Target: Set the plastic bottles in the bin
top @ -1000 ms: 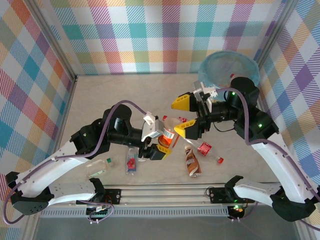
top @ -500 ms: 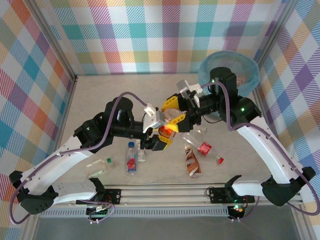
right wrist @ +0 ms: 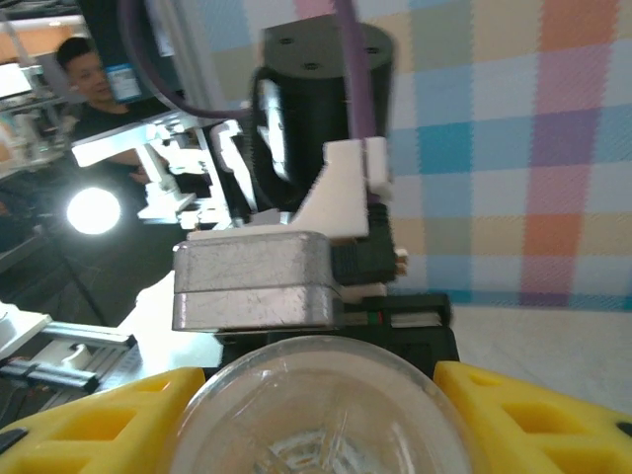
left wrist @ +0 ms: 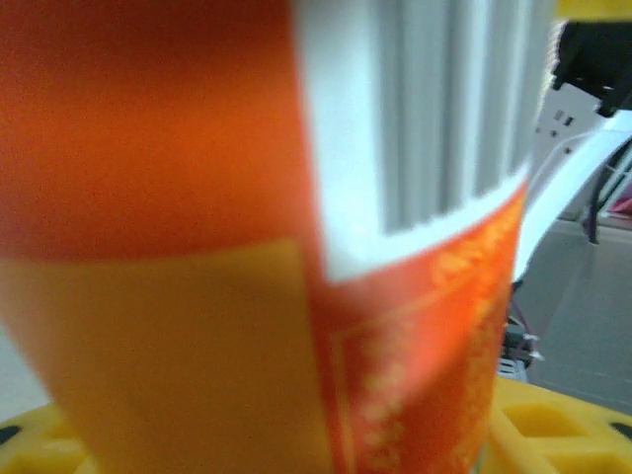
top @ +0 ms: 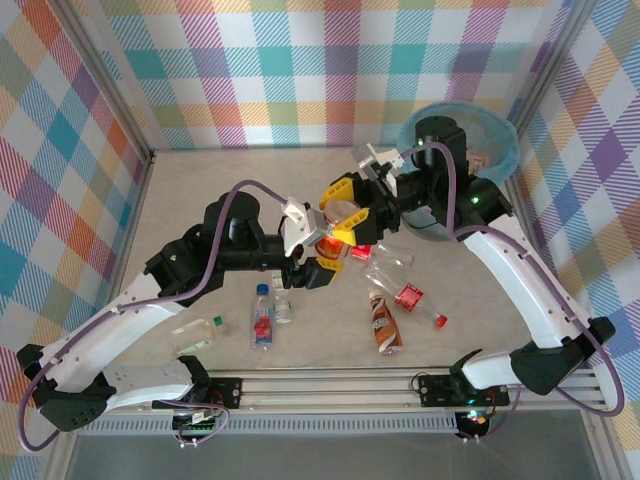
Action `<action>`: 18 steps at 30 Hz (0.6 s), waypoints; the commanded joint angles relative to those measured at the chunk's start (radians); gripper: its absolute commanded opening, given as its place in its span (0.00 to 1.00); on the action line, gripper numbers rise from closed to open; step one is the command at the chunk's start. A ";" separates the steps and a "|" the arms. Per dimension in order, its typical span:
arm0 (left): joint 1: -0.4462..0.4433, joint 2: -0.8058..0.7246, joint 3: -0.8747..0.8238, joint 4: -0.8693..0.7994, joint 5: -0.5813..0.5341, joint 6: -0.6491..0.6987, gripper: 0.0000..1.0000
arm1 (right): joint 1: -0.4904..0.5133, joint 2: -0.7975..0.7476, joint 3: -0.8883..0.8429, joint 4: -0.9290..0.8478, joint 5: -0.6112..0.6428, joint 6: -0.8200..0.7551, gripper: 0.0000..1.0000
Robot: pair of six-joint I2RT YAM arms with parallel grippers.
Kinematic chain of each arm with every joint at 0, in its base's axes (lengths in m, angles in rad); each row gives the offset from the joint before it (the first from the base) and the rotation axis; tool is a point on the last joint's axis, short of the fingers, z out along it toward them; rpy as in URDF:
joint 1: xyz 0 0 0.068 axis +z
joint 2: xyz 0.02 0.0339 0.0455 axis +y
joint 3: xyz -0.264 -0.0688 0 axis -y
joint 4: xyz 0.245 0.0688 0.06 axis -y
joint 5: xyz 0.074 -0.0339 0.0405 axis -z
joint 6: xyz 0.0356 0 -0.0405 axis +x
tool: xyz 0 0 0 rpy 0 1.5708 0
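Observation:
An orange bottle with a red-orange label hangs above the table's middle, between the two arms. My right gripper is shut on its clear base end, with a yellow finger tight against each side. My left gripper still straddles the bottle's body. Its yellow fingers sit close beside the label, and whether they press on it is hidden. The bin, grey-blue with a light-blue liner, stands in the far right corner behind the right arm.
More bottles lie on the near table: a blue-capped clear one, a clear one, a brown one, a red-labelled one and a clear one. A metal rail runs along the near edge. Plaid walls close in three sides.
My right gripper swung in from the right with its jaws wide and closed on the bottle's base. The left arm carried the bottle slightly farther from the near edge.

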 commanded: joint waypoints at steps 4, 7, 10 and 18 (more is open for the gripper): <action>0.022 -0.100 -0.054 0.103 -0.279 -0.005 0.74 | -0.097 -0.043 0.027 -0.019 0.225 0.074 0.37; 0.024 -0.163 -0.124 0.167 -0.425 -0.043 0.85 | -0.148 -0.082 0.022 -0.021 0.328 0.077 0.36; 0.028 -0.208 -0.157 0.213 -0.472 -0.069 0.90 | -0.175 -0.103 0.049 -0.054 0.538 0.061 0.34; 0.027 -0.163 -0.095 0.095 -0.394 -0.155 0.90 | -0.257 -0.105 0.124 -0.047 1.182 0.061 0.33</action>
